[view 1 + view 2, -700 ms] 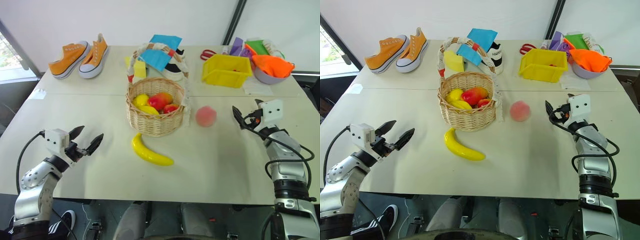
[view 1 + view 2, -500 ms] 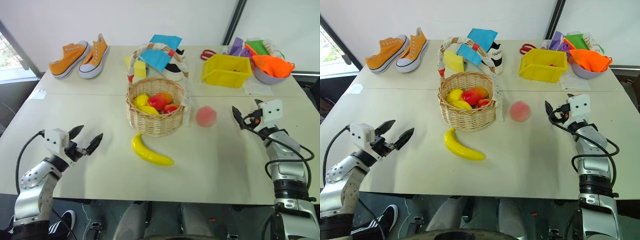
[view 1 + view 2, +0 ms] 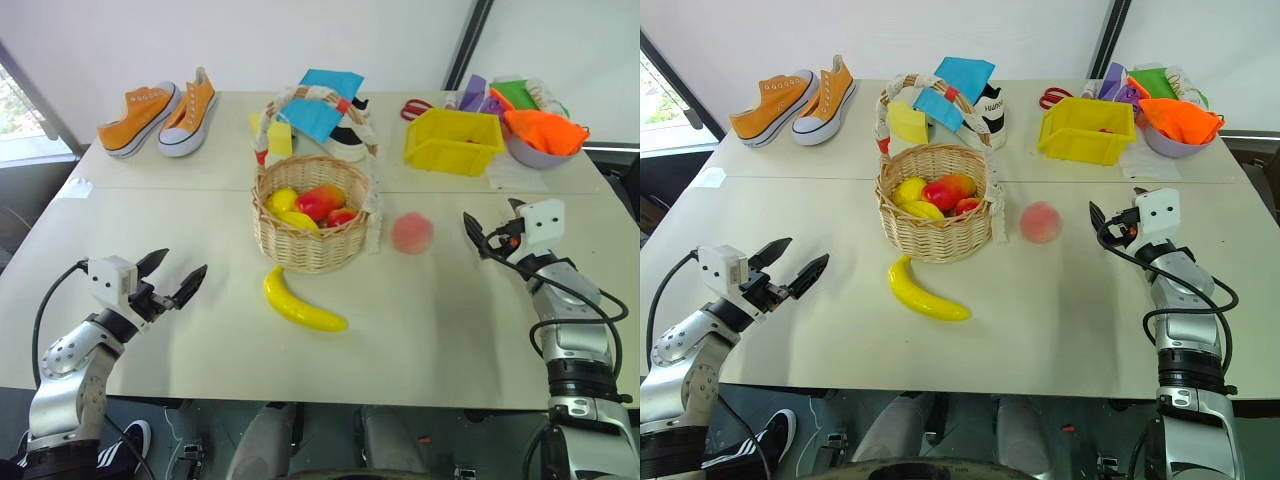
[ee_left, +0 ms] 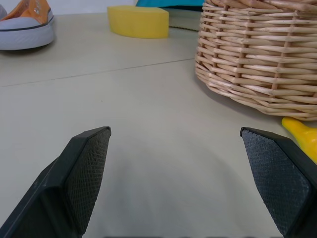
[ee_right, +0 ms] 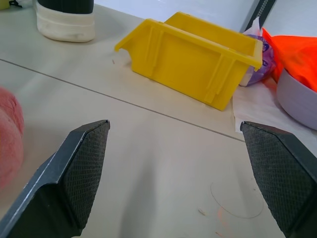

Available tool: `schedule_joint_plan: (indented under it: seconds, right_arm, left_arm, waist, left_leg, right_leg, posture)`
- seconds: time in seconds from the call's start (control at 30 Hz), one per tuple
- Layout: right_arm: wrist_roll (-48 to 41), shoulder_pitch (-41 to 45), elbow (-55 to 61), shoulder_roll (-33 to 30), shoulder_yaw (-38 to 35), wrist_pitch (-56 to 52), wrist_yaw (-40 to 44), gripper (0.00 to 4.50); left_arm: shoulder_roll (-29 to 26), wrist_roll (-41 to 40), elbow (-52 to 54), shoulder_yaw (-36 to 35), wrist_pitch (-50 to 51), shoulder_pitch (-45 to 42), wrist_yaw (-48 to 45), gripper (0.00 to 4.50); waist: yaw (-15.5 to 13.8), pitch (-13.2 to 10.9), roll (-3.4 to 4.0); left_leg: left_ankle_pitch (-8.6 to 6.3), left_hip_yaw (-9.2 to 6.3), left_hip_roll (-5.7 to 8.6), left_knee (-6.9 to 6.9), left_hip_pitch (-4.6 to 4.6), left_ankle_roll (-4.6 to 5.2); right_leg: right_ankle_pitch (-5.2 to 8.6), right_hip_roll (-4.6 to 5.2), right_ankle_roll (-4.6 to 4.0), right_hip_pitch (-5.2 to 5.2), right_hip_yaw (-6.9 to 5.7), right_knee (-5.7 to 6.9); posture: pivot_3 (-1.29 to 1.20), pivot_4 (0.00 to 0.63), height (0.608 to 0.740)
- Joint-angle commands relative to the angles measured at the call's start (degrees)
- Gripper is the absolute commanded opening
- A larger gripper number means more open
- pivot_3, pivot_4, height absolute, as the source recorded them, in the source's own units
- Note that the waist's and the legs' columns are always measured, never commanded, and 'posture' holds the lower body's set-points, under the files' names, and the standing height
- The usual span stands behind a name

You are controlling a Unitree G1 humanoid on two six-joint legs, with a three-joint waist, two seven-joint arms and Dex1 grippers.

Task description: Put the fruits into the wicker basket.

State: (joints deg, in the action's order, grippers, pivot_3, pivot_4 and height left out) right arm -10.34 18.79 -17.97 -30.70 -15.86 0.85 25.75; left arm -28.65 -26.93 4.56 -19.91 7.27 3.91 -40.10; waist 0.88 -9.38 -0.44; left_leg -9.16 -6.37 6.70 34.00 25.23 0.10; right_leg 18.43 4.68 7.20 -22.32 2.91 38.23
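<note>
Both fruits lie loose on the table (image 3: 450,340), waiting to be picked up: the banana (image 3: 300,302) just in front of the basket (image 3: 310,235), the peach (image 3: 411,232) just to the basket's right. The left gripper (image 3: 170,281) faces the banana from the table's left edge; the right gripper (image 3: 483,232) faces the peach. Each has its jaws spread wide and holds nothing, presumably ready to reach in. Compared with a moment earlier, nothing has shifted: fruits, basket and both arms keep their places.
</note>
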Motion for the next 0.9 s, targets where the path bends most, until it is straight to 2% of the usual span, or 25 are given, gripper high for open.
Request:
schedule_joint_plan:
  seconds: [0.03, 0.3, 0.47, 0.63, 0.73, 0.9]
  right_arm:
    - [-0.35, 1.20, 0.99, -0.02, 0.02, 1.01, 0.06, 4.40]
    - [-0.34, 1.53, 0.75, -0.03, 0.07, 1.07, 0.09, 4.40]
    - [-3.29, -0.29, 4.07, 0.22, -0.89, -1.08, 1.84, 4.40]
    - [-9.08, -6.41, 14.14, 0.78, -1.37, -6.17, 4.99, 4.40]
    - [-13.00, -10.74, 22.92, 1.59, -0.70, -10.88, 5.60, 4.40]
    - [-13.35, -16.22, 32.38, 2.95, 1.10, -16.75, 3.09, 4.40]
  left_arm:
    - [-0.36, -1.02, 1.10, -1.24, -1.01, 0.12, -0.74, 4.50]
    - [-0.73, -1.98, 1.57, -1.57, -1.50, 0.71, -2.89, 4.50]
    - [-2.12, -6.50, 6.61, -1.86, -2.26, 4.24, -10.49, 4.50]
    - [-5.98, -12.40, 14.71, -2.56, 0.84, 10.69, -17.79, 4.50]
    - [-7.50, -12.43, 17.78, -2.46, 0.31, 14.64, -20.53, 4.50]
    - [-7.01, -10.61, 18.38, -1.41, -0.94, 15.47, -20.78, 4.50]
  waist:
    - [0.00, 0.00, 0.00]
    - [0.01, 0.00, 0.00]
    - [0.10, 0.00, 0.00]
    - [-0.06, 0.00, 0.02]
    - [0.05, 0.00, 0.05]
    - [-0.15, 0.02, 0.09]
  left_leg:
    - [0.00, 0.00, 0.00, 0.00, 0.00, 0.00]
    - [0.00, 0.00, 0.00, 0.00, 0.00, 0.00]
    - [0.00, 0.00, 0.00, 0.00, 0.00, 0.00]
    - [-0.01, -0.01, -0.03, -0.03, 0.01, -0.01]
    - [-0.02, 0.00, -0.03, -0.06, 0.02, 0.00]
    - [-0.10, 0.00, -0.07, -0.06, 0.01, -0.13]
  right_leg:
    - [0.00, 0.00, 0.00, 0.00, 0.00, 0.00]
    - [0.00, 0.00, 0.00, 0.00, 0.00, 0.00]
    - [0.00, 0.00, 0.00, 0.01, 0.01, -0.01]
    - [0.02, 0.01, -0.03, 0.00, 0.01, -0.03]
    - [0.10, 0.02, -0.18, 0.02, 0.04, -0.08]
    - [0.14, 0.01, -0.31, 0.03, 0.04, -0.13]
  posture:
    - [0.00, 0.150, 0.740]
    - [0.00, 0.150, 0.740]
    - [0.00, 0.150, 0.740]
    - [0.00, 0.150, 0.740]
    - [0.00, 0.150, 0.740]
    - [0.00, 0.150, 0.740]
